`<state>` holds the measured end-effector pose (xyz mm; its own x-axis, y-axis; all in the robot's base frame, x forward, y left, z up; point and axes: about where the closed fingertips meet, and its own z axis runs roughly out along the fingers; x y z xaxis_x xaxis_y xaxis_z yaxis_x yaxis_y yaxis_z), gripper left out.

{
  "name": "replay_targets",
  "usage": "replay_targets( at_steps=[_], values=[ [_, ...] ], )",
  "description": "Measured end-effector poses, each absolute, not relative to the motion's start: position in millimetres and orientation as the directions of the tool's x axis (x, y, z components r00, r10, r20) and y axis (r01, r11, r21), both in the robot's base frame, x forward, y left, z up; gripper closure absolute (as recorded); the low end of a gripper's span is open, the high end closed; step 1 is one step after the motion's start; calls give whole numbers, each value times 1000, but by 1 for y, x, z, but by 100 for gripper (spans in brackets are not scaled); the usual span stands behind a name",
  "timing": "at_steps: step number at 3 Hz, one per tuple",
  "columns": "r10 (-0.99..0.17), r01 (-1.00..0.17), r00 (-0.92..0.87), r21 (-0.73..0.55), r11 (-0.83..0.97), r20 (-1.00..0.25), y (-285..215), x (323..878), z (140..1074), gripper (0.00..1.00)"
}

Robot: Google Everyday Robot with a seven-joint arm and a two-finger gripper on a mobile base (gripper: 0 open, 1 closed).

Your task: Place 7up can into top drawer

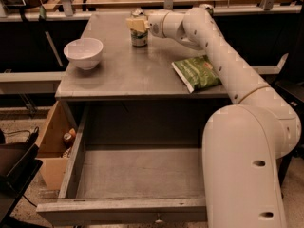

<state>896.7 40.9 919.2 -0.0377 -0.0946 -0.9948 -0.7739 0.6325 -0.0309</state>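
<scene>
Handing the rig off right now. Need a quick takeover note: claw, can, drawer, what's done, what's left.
Claw: at the top of the 7up can, far side of the table. I cannot tell whether it has the can.
7up can: upright on the table.
Top drawer: pulled open below the tabletop.
Done: drawer open, claw at the can.
Left: secure the can, lift it, carry it to the drawer, set it in, release.
Also on the table: white bowl on the left, green bag on the right.
</scene>
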Motion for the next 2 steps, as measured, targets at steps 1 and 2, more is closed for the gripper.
replay_targets(
  at_steps=[1, 2],
  values=[
    [-95, -776, -39, -30, 630, -995, 44, 897, 918, 100],
    [-95, -786, 10, -67, 615, -995, 48, 886, 942, 100]
  ],
)
